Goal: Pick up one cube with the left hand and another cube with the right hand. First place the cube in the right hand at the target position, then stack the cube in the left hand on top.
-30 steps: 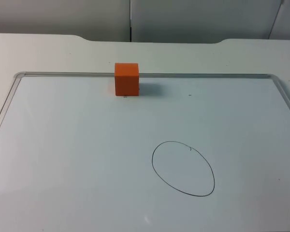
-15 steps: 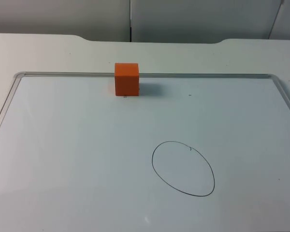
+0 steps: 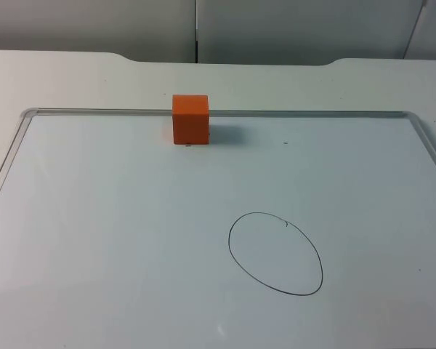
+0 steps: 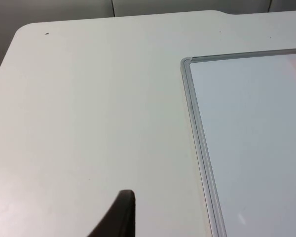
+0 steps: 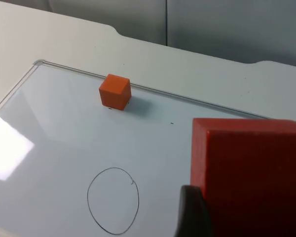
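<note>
Top view: orange cube (image 3: 190, 119) sitting upper-centre on whiteboard (image 3: 94, 218), target circle (image 3: 275, 253) empty; right gripper (image 5: 197, 217) clamping red cube (image 5: 249, 175); left gripper (image 4: 119, 217) waiting, fingers' state can't tell; placing & stacking pending.

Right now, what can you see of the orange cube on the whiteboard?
The orange cube is a plain, matte, solid-coloured block with sharp edges and no markings that can be made out. It sits flat and upright on the whiteboard, at its far edge beside the metal frame, casting a soft shadow to its right. Nothing touches it but the board. It lies well away from the drawn oval, which is nearer the camera and to the right. The right wrist view shows it too.
</note>
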Action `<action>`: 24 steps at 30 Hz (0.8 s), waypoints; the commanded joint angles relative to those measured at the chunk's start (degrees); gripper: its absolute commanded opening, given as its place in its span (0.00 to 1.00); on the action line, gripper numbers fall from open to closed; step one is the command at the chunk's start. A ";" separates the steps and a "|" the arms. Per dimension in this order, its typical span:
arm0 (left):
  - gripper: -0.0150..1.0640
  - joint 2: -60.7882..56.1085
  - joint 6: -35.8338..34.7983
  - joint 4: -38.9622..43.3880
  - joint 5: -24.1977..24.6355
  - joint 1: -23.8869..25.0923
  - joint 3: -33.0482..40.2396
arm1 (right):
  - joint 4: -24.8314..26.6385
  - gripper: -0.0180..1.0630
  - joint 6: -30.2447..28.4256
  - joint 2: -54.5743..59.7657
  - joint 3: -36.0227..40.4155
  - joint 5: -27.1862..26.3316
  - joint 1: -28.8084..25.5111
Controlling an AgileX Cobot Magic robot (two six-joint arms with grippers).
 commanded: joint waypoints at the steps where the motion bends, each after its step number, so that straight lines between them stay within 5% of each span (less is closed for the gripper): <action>1: 0.99 -0.27 -0.38 -1.48 -0.53 0.07 0.10 | -1.06 0.01 -0.36 -0.17 0.18 0.19 -0.29; 9: 0.99 8.60 3.09 -11.76 -7.69 0.07 -1.81 | -0.52 0.01 -0.36 -0.17 0.18 -0.77 -0.29; 12: 0.99 16.37 11.35 -20.66 -17.55 0.07 -2.10 | -0.52 0.01 -0.36 -0.17 0.18 -1.67 -0.29; 13: 0.99 16.37 11.35 -20.66 -17.55 0.07 -2.10 | -0.52 0.01 -0.36 -0.17 0.18 -1.67 -0.29; 15: 0.99 24.24 23.56 -32.47 -23.36 0.07 -3.32 | -0.52 0.01 -0.36 -0.17 0.18 -2.73 -0.29; 18: 0.99 34.43 44.56 -49.00 -23.55 0.07 -5.81 | -0.52 0.01 -0.36 -0.17 0.18 -5.65 -0.29; 24: 0.98 50.07 60.65 -62.10 -21.98 -0.05 -10.68 | 0.40 0.01 -0.33 -0.17 0.18 -7.47 -0.29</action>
